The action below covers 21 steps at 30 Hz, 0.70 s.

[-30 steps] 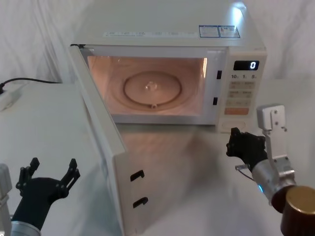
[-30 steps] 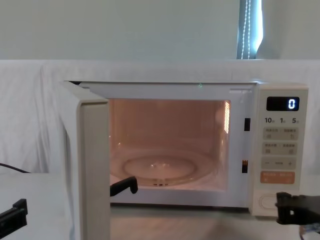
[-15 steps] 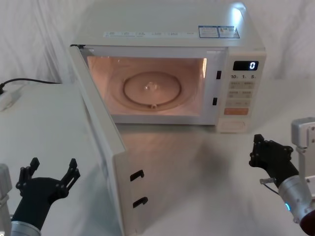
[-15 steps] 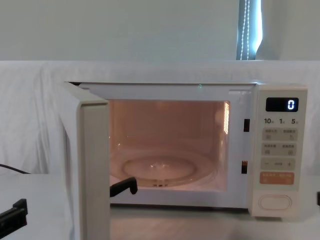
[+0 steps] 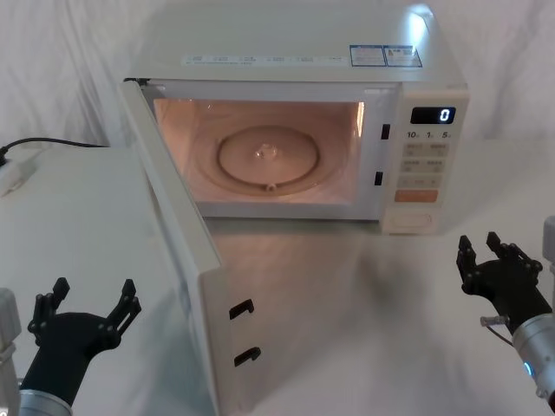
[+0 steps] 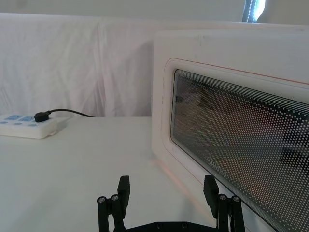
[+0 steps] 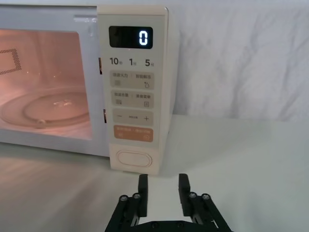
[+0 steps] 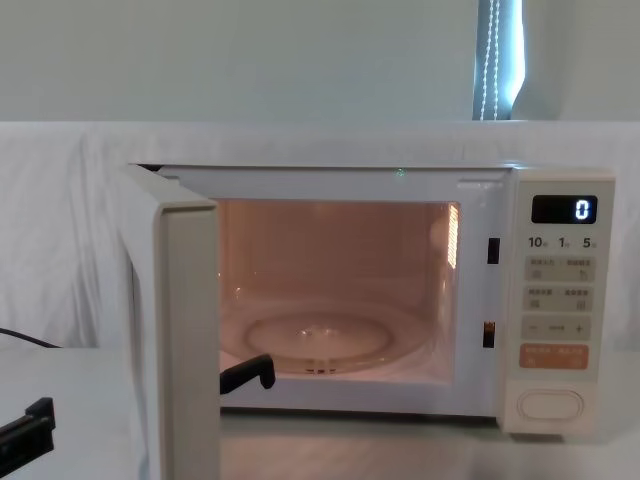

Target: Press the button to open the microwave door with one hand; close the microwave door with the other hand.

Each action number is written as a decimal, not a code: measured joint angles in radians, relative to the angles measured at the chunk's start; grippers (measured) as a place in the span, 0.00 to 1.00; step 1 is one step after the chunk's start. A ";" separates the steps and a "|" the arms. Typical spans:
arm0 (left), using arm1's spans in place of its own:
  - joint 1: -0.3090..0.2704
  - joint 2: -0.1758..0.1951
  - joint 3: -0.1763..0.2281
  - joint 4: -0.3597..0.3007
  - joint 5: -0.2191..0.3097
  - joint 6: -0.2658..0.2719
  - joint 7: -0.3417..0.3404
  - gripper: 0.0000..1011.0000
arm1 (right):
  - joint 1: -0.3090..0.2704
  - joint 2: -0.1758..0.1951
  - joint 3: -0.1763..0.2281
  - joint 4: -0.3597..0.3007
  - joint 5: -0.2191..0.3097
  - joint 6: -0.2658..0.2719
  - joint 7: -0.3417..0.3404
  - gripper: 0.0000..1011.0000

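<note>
The microwave door (image 5: 178,238) stands swung wide out on its left hinge, its latch hooks facing right, and the lit cavity shows the glass turntable (image 5: 267,156). The left wrist view looks along the microwave door's (image 6: 231,130) outer face with its dark window. The button (image 5: 414,222) (image 7: 133,159) (image 8: 549,404) sits at the foot of the control panel, untouched. My right gripper (image 5: 492,251) (image 7: 163,186) hovers open, with a narrow gap, well back from the button at the table's right. At the near left, outside the door, my left gripper (image 5: 94,290) (image 6: 166,186) is open wide.
A white power strip (image 5: 13,173) (image 6: 26,125) with a black cable lies at the far left of the white-clothed table (image 5: 347,303). The display (image 7: 130,37) reads 0. An orange button (image 7: 133,133) sits above the cream one. The open door (image 8: 185,340) splits the table's front.
My right gripper has drawn back from the control panel toward the lower right, and its fingers have spread. The door and the left gripper have not moved.
</note>
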 joint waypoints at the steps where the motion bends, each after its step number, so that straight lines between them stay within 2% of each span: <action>1: 0.000 0.000 0.000 0.000 0.000 0.000 0.000 0.99 | 0.000 0.000 0.001 0.002 0.000 -0.001 0.000 0.41; 4: 0.000 0.000 0.000 0.000 0.000 0.000 0.000 0.99 | -0.001 0.001 0.003 0.006 0.001 -0.004 -0.002 0.46; 5: 0.000 0.000 0.000 0.000 0.000 0.000 0.000 0.99 | -0.001 0.001 0.004 0.008 0.002 -0.005 -0.003 0.52; 7: 0.000 0.000 0.000 0.000 0.000 0.000 0.000 0.99 | -0.001 0.002 0.006 0.010 0.003 -0.007 -0.004 0.55; 8: 0.000 0.000 0.000 0.000 0.000 0.000 0.000 0.99 | -0.002 0.002 0.008 0.012 0.003 -0.010 -0.005 0.62; 21: 0.000 0.000 0.000 0.000 0.000 0.000 0.000 0.99 | -0.008 0.004 0.025 0.023 0.006 -0.027 -0.013 0.98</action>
